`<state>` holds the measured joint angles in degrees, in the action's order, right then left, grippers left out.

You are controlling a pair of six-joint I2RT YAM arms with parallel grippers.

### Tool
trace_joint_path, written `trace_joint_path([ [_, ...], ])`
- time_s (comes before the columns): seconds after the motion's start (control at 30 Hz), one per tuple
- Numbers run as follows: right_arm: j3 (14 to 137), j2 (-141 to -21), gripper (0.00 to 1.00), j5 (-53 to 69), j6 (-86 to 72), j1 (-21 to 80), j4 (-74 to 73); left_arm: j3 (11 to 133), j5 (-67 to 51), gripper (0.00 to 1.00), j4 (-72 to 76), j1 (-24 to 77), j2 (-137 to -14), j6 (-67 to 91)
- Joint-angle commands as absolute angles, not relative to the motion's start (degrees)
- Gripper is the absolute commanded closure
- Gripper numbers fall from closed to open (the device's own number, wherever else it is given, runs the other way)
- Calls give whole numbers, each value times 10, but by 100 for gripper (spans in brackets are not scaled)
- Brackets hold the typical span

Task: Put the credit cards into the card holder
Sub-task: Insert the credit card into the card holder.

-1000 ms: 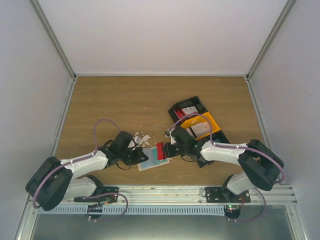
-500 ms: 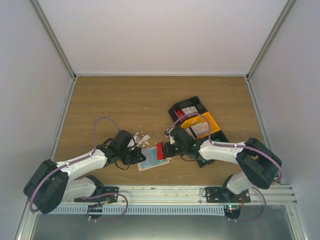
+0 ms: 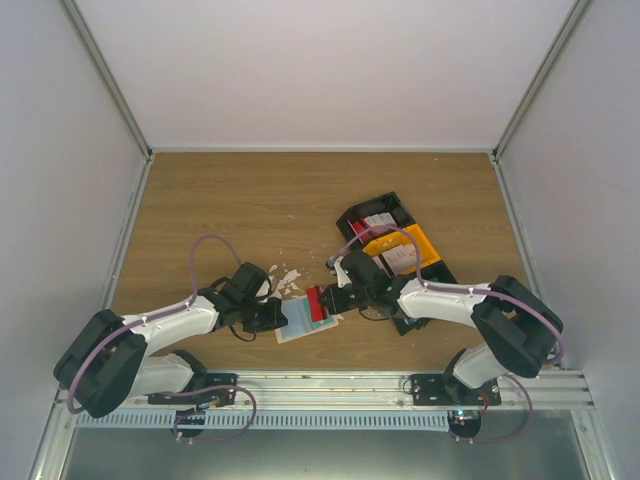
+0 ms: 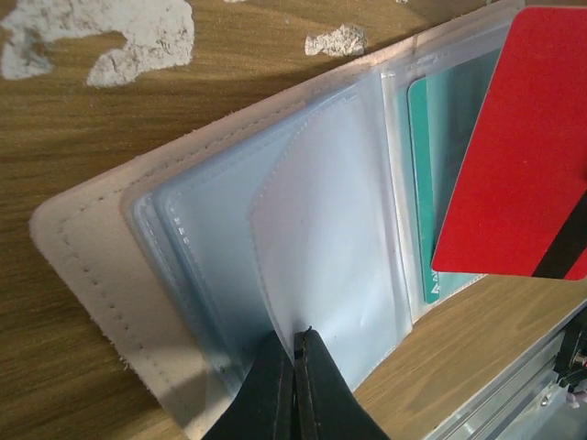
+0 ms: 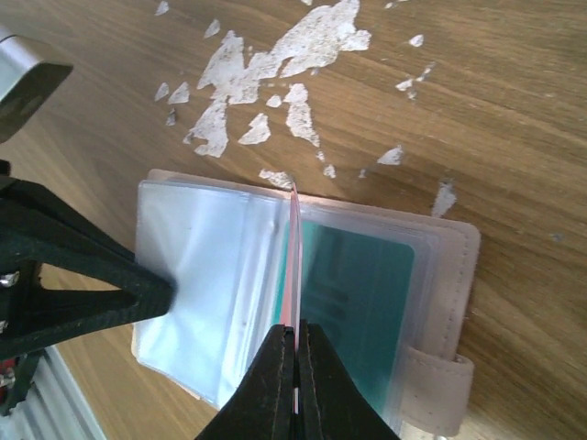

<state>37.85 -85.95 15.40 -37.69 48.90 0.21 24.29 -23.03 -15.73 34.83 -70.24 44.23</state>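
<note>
The left arm (image 3: 170,322) and right arm (image 3: 445,300) wear white shells between chunky black joints. Behind the left gripper (image 4: 295,335) and right gripper (image 5: 295,328), a mauve cable (image 3: 200,250) loops back along each arm. The fingers (image 4: 271,385) are matte black wedges tapering to thin tips.

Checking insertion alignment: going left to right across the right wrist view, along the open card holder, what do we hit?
left pincer → clear sleeve → red card, edge-on → teal card → snap tab
</note>
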Motion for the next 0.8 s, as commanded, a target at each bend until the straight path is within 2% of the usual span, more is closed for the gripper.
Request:
trace_joint_path([
  [0.0,379,-882,100,206,-360,482,18,238,-201,100,-176,345,-715,429],
  [0.4,381,-959,100,282,-373,464,64,229,-184,100,-187,345,-722,428],
  [0.77,375,-988,100,286,-400,461,76,239,-167,100,-212,345,-714,427],
])
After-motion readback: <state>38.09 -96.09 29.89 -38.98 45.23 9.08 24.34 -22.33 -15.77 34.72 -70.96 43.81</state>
